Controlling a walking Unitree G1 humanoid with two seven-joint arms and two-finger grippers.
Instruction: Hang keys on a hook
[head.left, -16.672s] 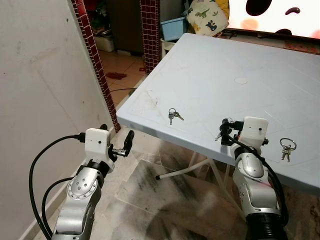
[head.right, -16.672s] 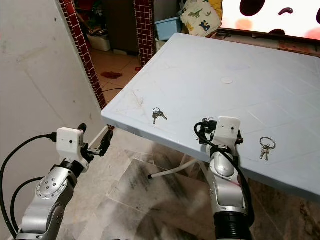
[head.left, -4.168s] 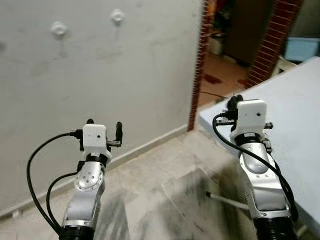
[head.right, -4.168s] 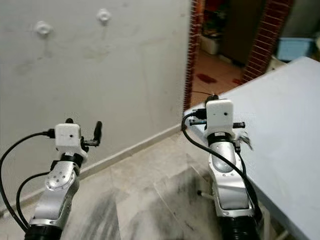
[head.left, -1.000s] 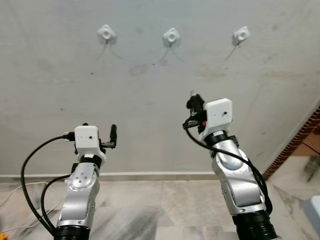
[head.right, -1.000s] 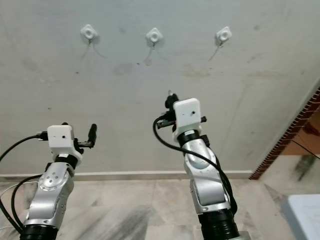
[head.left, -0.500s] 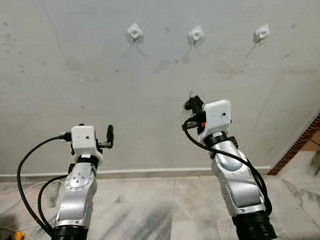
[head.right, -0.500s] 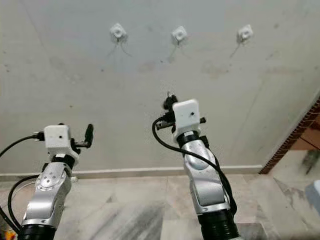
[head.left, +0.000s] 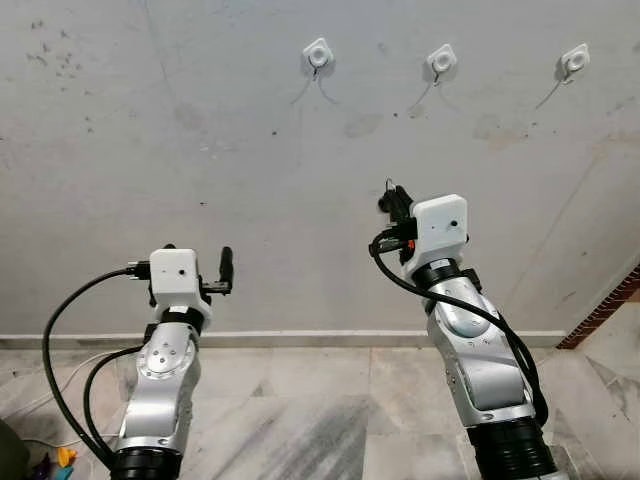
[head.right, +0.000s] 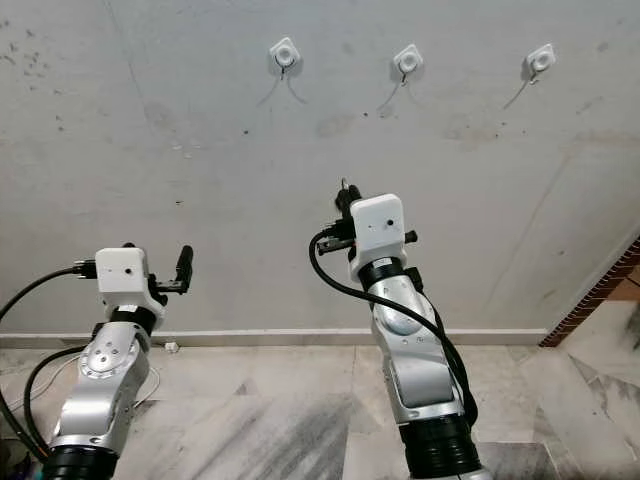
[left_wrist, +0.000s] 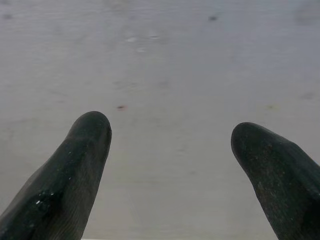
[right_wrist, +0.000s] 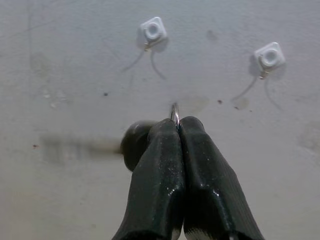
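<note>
The view has swung from the tabletop to a bare wall with three white hooks high up; the right claw, raised below them, is clamped on a key ring, well short of any hook, so the lift remains; the left claw hangs spread, holding nothing.

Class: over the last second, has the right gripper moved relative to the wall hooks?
Yes. The right gripper sits lower and further left of the hooks, and the camera has shifted too.
</note>
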